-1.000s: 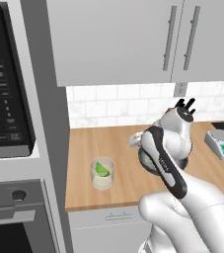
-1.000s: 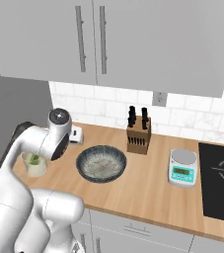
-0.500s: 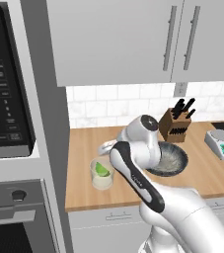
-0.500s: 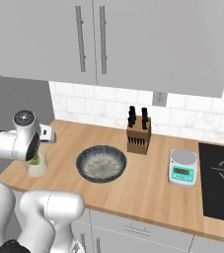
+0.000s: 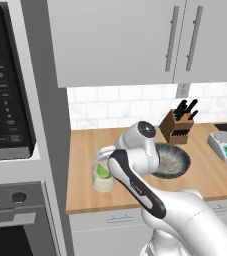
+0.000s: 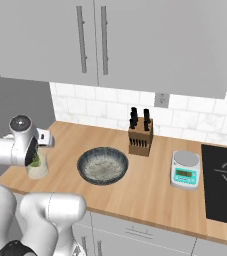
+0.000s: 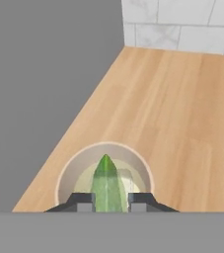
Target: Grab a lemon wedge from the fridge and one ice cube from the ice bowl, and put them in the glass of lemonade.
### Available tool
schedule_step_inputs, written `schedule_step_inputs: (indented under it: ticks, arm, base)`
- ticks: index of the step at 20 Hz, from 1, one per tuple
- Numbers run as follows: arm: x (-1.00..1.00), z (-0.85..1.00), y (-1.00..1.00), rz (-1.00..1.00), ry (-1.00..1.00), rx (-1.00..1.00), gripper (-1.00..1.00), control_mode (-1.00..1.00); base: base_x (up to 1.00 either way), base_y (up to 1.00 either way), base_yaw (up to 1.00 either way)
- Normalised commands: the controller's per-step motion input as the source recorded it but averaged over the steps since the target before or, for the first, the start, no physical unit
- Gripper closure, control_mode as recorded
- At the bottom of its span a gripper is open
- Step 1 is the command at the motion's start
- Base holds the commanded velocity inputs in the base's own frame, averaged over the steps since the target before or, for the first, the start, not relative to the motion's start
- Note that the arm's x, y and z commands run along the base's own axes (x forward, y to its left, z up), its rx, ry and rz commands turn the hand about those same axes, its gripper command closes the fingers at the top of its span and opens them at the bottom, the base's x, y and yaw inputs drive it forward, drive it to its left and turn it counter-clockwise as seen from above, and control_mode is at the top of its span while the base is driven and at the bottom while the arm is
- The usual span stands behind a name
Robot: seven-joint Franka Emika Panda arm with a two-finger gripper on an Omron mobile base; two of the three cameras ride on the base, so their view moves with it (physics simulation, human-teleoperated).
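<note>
Open wood tabletop (image 7: 182, 99) right of and behind the glass (image 5: 103, 177), clear back to the tiled wall (image 7: 182, 22). Hemmed on the glass's left by a tall grey side panel (image 7: 44, 89) at the tabletop's edge. Mouth of the glass blocked by the ice cube pinched in the claw (image 7: 109, 201). Bowl (image 6: 102, 165) near on the right, with a gap of bare wood between. Knife block (image 6: 140, 135) behind the bowl, scale (image 6: 185, 170) farther right. 2 cabinet doors overhead, well above the tabletop.

Home kitchen, wooden counter (image 6: 150, 185), wall cabinets (image 6: 135, 45), knife block (image 6: 139, 138), oven (image 5: 15, 225)
</note>
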Motion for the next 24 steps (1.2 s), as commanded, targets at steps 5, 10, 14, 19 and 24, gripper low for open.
schedule_step_inputs:
  ticks: [5, 10, 14, 19, 24]
  arm:
    - [0.1, -0.3, 0.0, 0.0, 0.0, 0.0, 1.0, -1.0]
    - [0.15, -0.23, 0.09, 0.0, 0.0, 0.0, 1.0, -1.0]
    - [0.0, 0.0, 0.24, 0.0, 0.0, 0.0, 1.0, -1.0]
    - [0.0, 0.0, 0.22, 0.0, 0.0, 0.0, 1.0, -1.0]
    - [0.0, 0.0, 0.13, 0.0, 0.0, 0.0, 1.0, -1.0]
  base:
    - [0.0, 0.0, 0.0]
    - [0.0, 0.0, 0.0]
    - [0.0, 0.0, 0.0]
    - [0.0, 0.0, 0.0]
    - [0.0, 0.0, 0.0]
